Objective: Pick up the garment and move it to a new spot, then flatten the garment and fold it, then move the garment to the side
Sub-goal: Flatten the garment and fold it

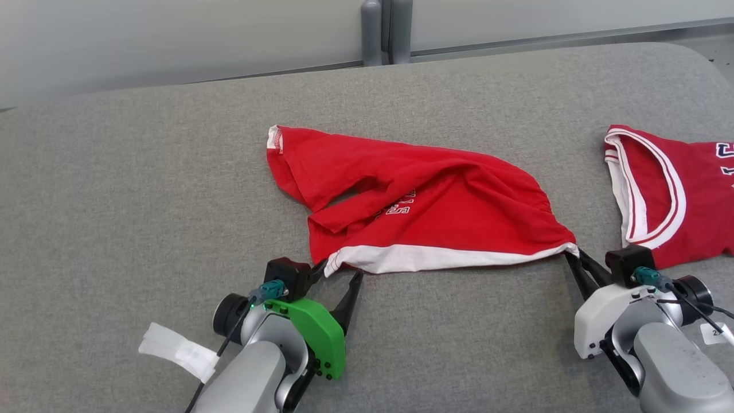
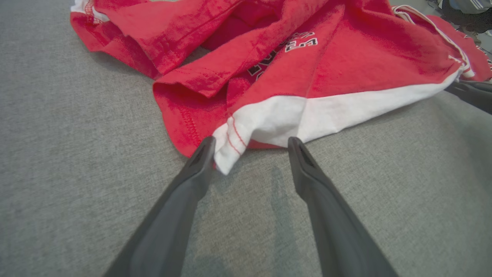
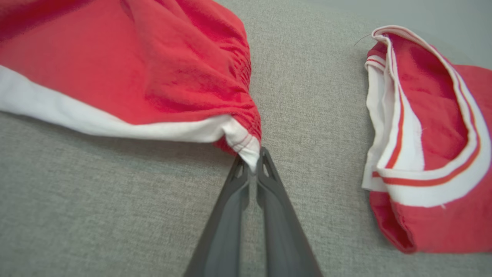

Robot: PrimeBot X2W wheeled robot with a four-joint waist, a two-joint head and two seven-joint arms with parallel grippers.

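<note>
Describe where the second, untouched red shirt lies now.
In the head view the second shirt lies on the grey table at the far right, beside the right gripper, apart from the held shirt.

1. The garment (image 1: 424,195) is red, with a white hem band along its 6 o'clock edge and white, dark-outlined lettering.
2. The second garment (image 1: 676,195), at 3 o'clock, is red with white-and-red striped trim.
3. The table cover (image 1: 143,201) is mottled grey.
4. The wrist cover (image 1: 315,332), at 7 o'clock, is bright green.

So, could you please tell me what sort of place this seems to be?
Probably an indoor robotics lab or test room: a broad grey fabric-covered table, a plain pale wall behind it, and a red garment plus a second red jersey laid out.
</note>
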